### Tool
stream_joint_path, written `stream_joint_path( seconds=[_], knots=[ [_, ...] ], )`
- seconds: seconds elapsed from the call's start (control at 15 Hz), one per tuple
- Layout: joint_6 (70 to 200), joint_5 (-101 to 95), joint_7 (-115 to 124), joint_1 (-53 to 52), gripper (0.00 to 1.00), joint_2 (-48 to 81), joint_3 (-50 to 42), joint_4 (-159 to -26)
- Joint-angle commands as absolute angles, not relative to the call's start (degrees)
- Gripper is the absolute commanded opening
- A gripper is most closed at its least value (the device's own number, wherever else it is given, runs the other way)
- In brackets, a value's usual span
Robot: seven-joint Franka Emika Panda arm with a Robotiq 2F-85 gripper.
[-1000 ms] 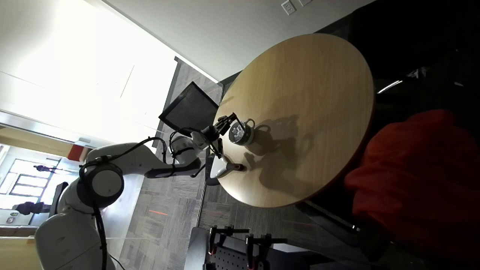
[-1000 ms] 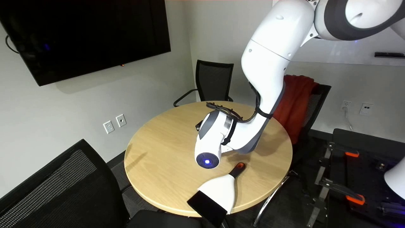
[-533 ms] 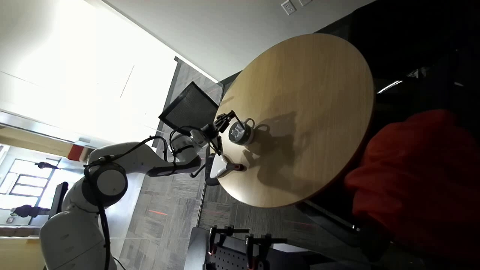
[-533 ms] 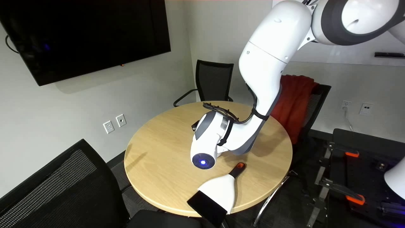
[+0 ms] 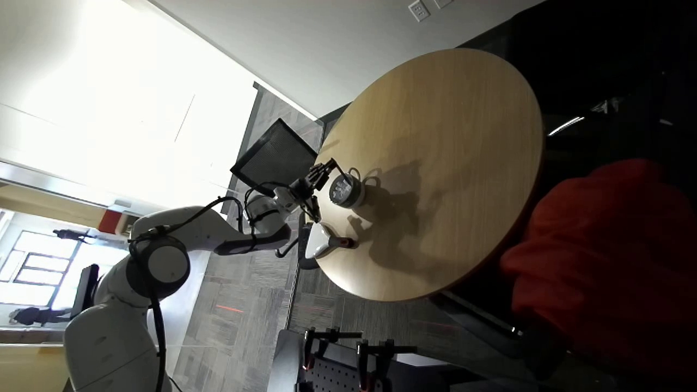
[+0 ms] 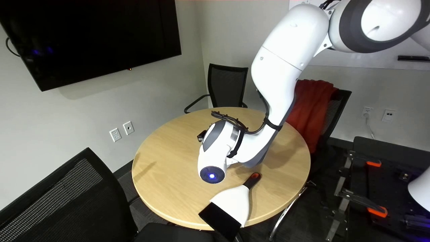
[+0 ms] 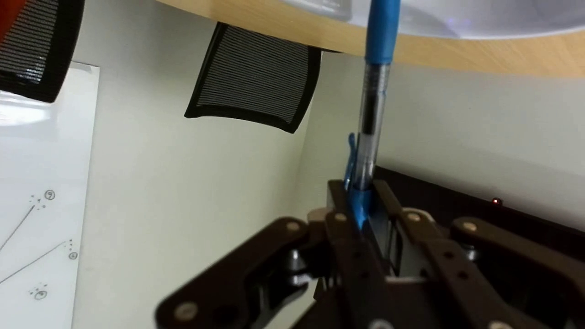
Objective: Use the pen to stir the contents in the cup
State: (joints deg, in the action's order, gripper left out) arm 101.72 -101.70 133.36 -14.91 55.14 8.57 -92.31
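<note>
My gripper (image 7: pixel 360 188) is shut on the pen (image 7: pixel 383 34), which has a blue end, a clear barrel and a blue clip. In an exterior view the gripper (image 5: pixel 332 162) is above and beside the cup, and the pen (image 5: pixel 340 171) slants as a dark stick from the fingertips to the cup's opening. The cup (image 5: pixel 356 197) is round, grey and whitish, with a handle and pale lumpy contents. Its whitish surface also shows at the top of the wrist view (image 7: pixel 457 18). The pen's lower tip is hidden. In an exterior view the arm hides the cup and most of the gripper.
The cup stands near the edge of the round wooden table (image 5: pixel 446 125). A white scraper-like tool (image 6: pixel 233 200) with a dark handle lies beside it, its black part over the table edge. Black chairs (image 6: pixel 227 85) stand around; a red cloth (image 6: pixel 314 111) hangs over one.
The gripper and pen have shifted a little to the left in both exterior views. The cup and its handle have slid slightly the same way. The pen stays in the grip.
</note>
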Motion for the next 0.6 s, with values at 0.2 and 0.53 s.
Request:
stream_joint_path(
  seconds=[0.2, 0.53],
  knots=[
    [107.26, -103.57, 132.98, -14.63, 0.04, 55.18, 9.69, -90.86],
    [112.62, -103.28, 132.51, -14.35, 0.04, 53.90, 10.36, -92.08]
  ],
)
